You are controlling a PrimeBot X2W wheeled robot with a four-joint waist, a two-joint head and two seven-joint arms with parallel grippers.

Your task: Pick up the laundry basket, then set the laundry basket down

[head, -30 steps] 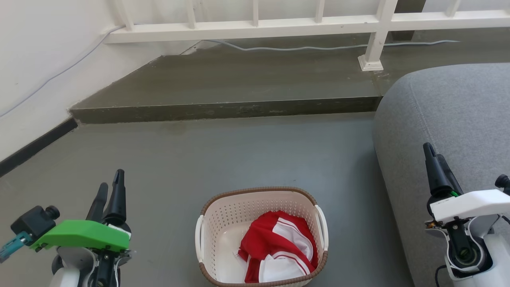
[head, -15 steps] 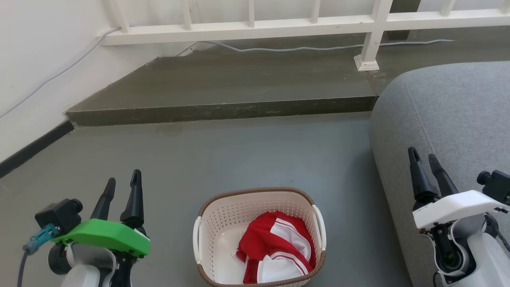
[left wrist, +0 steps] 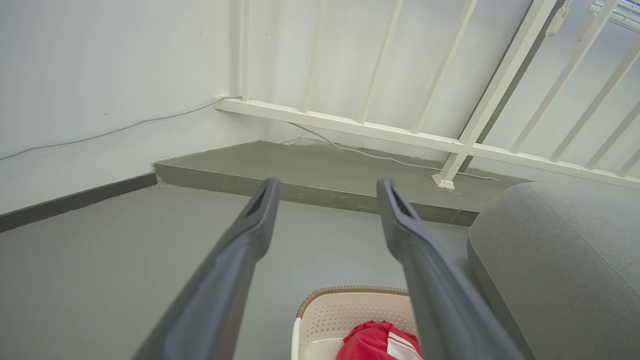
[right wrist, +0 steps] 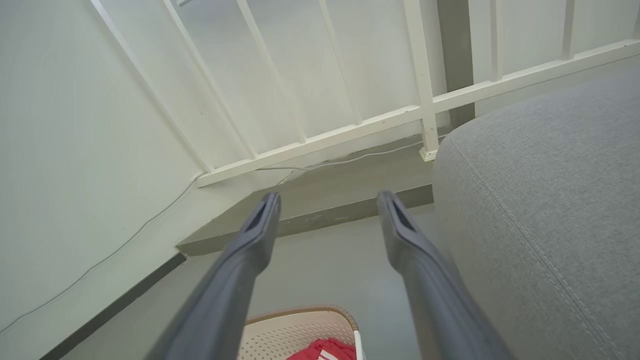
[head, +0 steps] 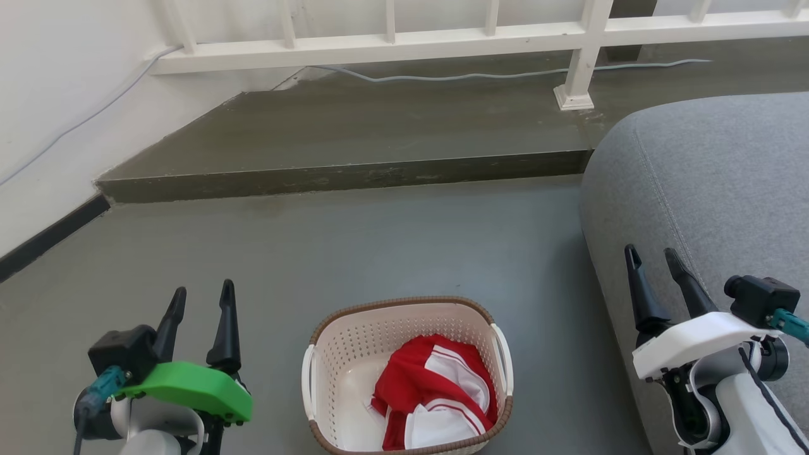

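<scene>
- Since a second ago, your left claw and right claw have both come inward toward the basket. The left fingers, which then looked almost together, now stand clearly apart. The head camera has also shifted a little, so the whole room sits slightly further left in the head view.
- The grey floor runs from the white wall on your left to the sofa on your right.
- The grey sofa fills the right side, and its rounded end is just behind the right claw.
- A raised concrete step lies beyond the floor, with a white railing along its far edge.
- The basket stands upright on the floor at the bottom middle of the head view, between your two claws and touched by neither. Its white handles face left and right.
- A red and white garment lies crumpled inside it, toward the right.
- Your left claw is spread wide and holds nothing. It hovers left of the basket.
- Your right claw is equally spread and empty, right of the basket.
- A thin grey cable trails along the step under the railing.
</scene>
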